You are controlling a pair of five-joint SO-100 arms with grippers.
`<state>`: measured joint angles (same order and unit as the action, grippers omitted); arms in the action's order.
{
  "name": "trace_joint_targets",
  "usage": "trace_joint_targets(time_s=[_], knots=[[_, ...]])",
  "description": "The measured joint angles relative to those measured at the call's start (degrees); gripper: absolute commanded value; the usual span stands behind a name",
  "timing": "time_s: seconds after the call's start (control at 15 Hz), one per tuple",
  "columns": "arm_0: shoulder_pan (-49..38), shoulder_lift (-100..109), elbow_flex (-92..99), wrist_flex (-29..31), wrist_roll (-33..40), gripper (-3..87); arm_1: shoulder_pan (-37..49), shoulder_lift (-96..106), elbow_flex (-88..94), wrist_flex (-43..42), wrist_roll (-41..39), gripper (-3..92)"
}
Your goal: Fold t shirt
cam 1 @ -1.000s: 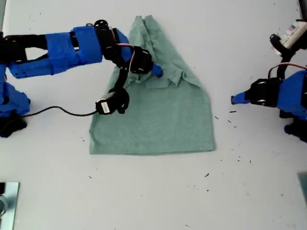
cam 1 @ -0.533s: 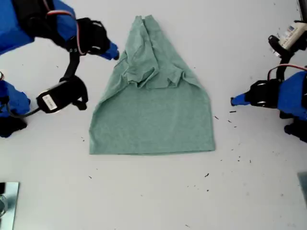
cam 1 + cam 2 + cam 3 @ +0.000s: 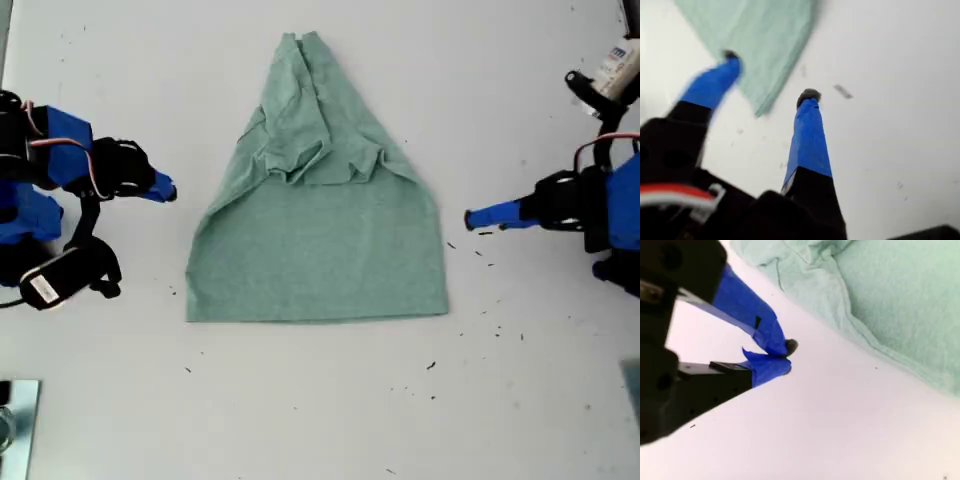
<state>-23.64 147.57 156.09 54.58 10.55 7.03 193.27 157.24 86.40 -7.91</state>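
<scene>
The t shirt [image 3: 320, 240] lies flat on the white table, pale green, its upper part folded inward to a narrow tip with bunched folds in the middle. My first gripper [image 3: 470, 217] is at the exterior view's right, just off the shirt's side edge. It is open and empty in its wrist view [image 3: 771, 75], with a corner of the t shirt [image 3: 760, 35] beyond the tips. My second gripper [image 3: 168, 190] is at the exterior view's left, apart from the shirt. It is shut on nothing [image 3: 787, 356], with the t shirt's folded edge [image 3: 880, 290] nearby.
Dark specks [image 3: 485, 235] dot the table near my first gripper. A metal object [image 3: 15, 420] sits at the exterior view's bottom left corner. A black wrist camera on a cable [image 3: 60, 278] hangs below the second arm. A white-labelled part [image 3: 615, 70] is at the top right.
The second arm has pulled back from the shirt's folded middle to the exterior view's left, leaving the fabric lying. My first gripper has reached slightly toward the shirt.
</scene>
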Motion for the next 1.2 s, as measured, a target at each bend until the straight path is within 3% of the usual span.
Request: trace_joint_targets(time_s=[0.33, 0.53, 0.8, 1.0, 1.13, 1.2], knots=[[-0.44, 1.32, 0.88, 0.18, 0.26, -0.1, -8.96, -47.02, -37.62, 4.57, 3.34, 35.6], [-0.44, 1.32, 1.14, 0.26, 0.26, -0.1, -9.67, -64.07, -40.87, 3.78, 5.27, 35.1], [-0.44, 1.41, 1.14, 0.26, 0.88, -0.1, -9.84, -75.23, -35.16, -9.84, 7.21, 32.5], [-0.44, 1.49, 1.49, 0.26, 1.05, -0.1, -10.46, -82.79, -30.5, -22.15, 8.26, 23.8], [-0.44, 2.02, 2.29, 0.26, 1.05, -0.1, -11.87, -91.23, -30.41, -27.33, 9.49, 4.7], [-0.44, 2.72, 2.72, 0.09, 1.05, -0.1, -12.57, -93.96, -30.67, -28.56, 9.76, 2.4]])
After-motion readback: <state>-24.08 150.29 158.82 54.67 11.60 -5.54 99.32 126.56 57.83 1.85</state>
